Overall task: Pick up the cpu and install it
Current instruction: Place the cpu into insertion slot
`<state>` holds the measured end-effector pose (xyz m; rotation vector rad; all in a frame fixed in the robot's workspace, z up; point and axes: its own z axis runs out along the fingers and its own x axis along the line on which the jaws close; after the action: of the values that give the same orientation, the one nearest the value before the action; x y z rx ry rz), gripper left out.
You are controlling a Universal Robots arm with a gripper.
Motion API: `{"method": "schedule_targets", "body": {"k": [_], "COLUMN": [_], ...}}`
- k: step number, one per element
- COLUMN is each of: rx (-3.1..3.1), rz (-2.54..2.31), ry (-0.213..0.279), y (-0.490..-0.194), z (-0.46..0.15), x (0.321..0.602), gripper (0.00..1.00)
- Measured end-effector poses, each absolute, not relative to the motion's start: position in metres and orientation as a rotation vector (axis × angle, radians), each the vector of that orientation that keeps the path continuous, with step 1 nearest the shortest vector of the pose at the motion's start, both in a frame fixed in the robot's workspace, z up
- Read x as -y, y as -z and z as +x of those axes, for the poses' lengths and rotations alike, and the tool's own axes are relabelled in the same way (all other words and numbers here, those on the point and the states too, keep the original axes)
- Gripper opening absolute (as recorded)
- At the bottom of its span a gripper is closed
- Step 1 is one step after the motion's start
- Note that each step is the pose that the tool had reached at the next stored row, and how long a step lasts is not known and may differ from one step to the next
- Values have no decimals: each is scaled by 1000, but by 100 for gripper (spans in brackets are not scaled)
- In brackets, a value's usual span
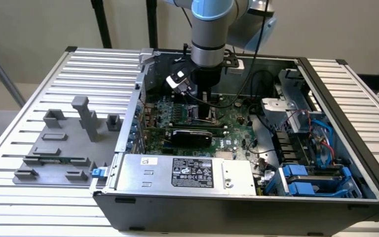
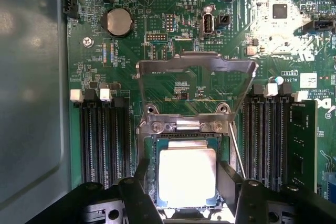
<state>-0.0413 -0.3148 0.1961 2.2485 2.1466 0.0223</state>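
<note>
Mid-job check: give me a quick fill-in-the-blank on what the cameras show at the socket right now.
The cpu sits in the ____ of the motherboard, silvery top up.
The metal retention frame next to it is swung ____.
The gripper is ____, with one finger on each side of the cpu.
Outside the computer case, the plastic fixture blocks are coloured ____.
Missing words: socket; open; open; grey.

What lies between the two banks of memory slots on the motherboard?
Between the memory slots, the wrist view shows the cpu lying in its socket, with the metal load plate swung open.
</note>
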Motion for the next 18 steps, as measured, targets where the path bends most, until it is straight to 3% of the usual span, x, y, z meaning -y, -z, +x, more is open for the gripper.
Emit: {"method": "schedule_targets", "body": {"k": [18], "rx": [-2147], "rz": [2249], "ry": [-22], "y": [-205], "z": [-41], "x": [315], "gripper": [62]}}
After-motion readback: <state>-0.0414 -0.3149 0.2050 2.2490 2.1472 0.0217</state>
